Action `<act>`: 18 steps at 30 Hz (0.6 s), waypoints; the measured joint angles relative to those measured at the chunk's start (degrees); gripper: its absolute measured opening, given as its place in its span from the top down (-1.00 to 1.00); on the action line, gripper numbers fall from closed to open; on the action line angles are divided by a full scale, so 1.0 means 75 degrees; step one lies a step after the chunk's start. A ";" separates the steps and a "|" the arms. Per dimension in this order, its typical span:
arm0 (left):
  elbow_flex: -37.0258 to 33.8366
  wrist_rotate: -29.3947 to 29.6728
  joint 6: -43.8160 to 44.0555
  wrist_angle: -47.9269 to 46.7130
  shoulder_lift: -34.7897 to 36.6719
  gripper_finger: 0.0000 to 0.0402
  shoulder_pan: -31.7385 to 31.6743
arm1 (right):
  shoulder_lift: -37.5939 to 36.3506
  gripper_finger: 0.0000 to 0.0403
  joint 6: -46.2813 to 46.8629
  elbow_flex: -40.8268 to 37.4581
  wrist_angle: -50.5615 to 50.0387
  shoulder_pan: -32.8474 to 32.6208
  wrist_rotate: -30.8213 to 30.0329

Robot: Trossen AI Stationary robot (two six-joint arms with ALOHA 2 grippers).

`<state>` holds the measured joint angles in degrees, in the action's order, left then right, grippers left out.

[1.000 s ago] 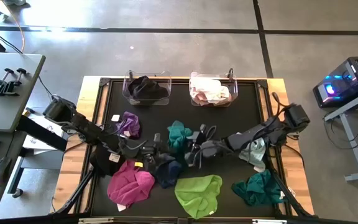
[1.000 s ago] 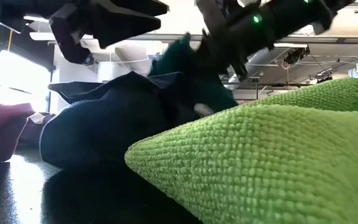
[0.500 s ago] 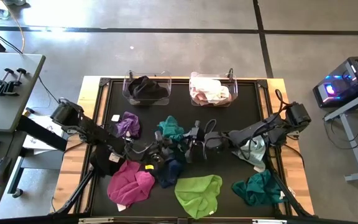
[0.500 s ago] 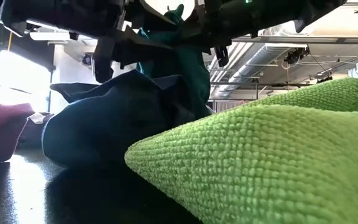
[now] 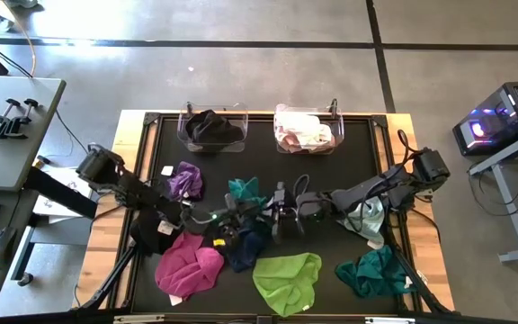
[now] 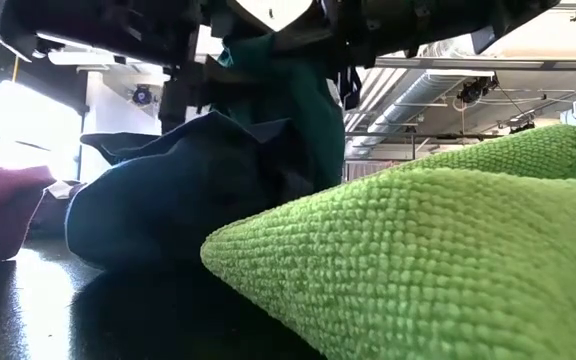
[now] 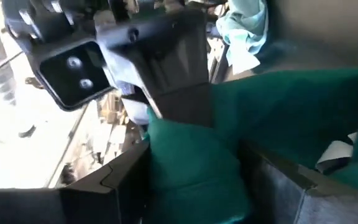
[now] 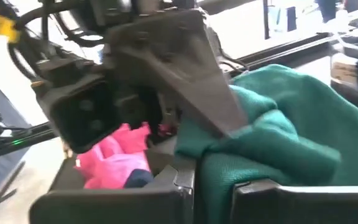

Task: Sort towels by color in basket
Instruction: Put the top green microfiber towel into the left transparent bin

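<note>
A teal towel [image 5: 245, 191] hangs bunched above the navy towel [image 5: 245, 245] at the table's middle, held between my two grippers. My left gripper [image 5: 234, 212] comes at it from the table's left and my right gripper [image 5: 275, 211] from the right. Both are shut on it. In the low view the teal towel [image 6: 288, 90] hangs over the navy towel [image 6: 168, 190]. Magenta [image 5: 189, 268], lime [image 5: 286, 277], purple [image 5: 185, 180], pale mint [image 5: 367, 216] and a second teal towel [image 5: 373, 273] lie crumpled on the black mat. My left gripper [image 7: 194, 183] has a bunched fold of the teal towel [image 7: 191, 165] between its two fingers, coming level from the table's left. The towel is lifted and hangs. My right gripper [image 8: 213, 183] pinches another bunch of the same towel [image 8: 229, 168] between its fingers, level from the table's right; the cloth bulges past the fingers [image 8: 278, 193].
Two clear baskets stand at the far edge: the left one [image 5: 187, 135] holds black cloth, the right one [image 5: 333, 137] white and pink cloth. A black towel [image 5: 156, 232] lies under the left arm. The lime towel [image 6: 418, 260] fills the low view's foreground.
My right gripper has carried the teal towel toward the table's left, over the navy towel. My left gripper has moved toward the right and met the towel there. The towel now hangs between both grippers, slightly left of where it was.
</note>
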<state>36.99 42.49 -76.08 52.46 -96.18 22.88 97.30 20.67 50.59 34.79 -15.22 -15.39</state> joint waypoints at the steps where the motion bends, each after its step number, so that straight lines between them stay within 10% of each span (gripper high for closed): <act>1: 0.0000 -0.0161 0.0182 -0.0002 0.0000 -0.12 -0.0095 | 0.0000 0.94 0.0003 0.0000 0.0053 0.0005 0.0101; 10: 0.0003 -0.0931 0.1890 -0.0564 0.0003 -0.01 -0.0429 | 0.0001 0.94 -0.0232 0.0000 0.0021 -0.0001 0.0254; 18: 0.0003 -0.0876 0.4250 -0.1220 0.0003 0.81 -0.0307 | 0.0006 0.79 -0.0418 0.0000 -0.0439 -0.0012 -0.0117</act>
<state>37.01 35.92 -44.21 43.32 -96.16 20.58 97.34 17.53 50.59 31.50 -15.31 -16.27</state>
